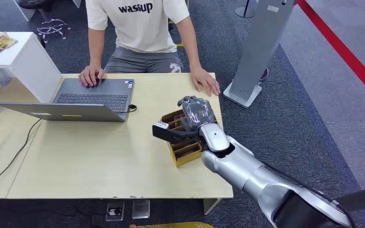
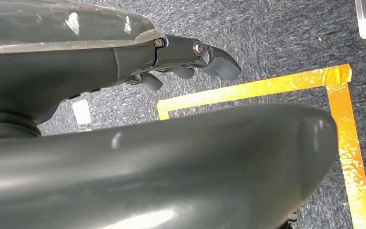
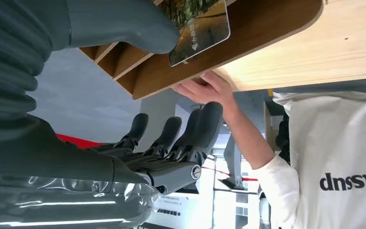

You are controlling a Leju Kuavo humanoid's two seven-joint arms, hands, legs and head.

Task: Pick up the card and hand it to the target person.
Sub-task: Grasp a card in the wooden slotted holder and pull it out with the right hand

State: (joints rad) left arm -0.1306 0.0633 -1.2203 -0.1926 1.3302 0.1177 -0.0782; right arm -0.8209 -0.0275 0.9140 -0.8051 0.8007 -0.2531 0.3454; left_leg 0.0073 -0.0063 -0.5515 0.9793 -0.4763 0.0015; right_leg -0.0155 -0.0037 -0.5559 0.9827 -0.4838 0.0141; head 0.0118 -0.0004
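A: Left hand (image 2: 190,59)?
B: Hangs over floor, fingers extended, empty.
A: Right hand (image 1: 197,114)?
B: Above the card holder (image 1: 183,142), thumb touching the card (image 3: 200,28) (still slotted), other fingers spread. Lift and handover to person (image 1: 138,28) remain.

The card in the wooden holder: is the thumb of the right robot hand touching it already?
Touching. In the right wrist view the thick grey thumb of the right robot hand lies on the card at its edge, no gap showing, while the darker fingers stay apart from it.
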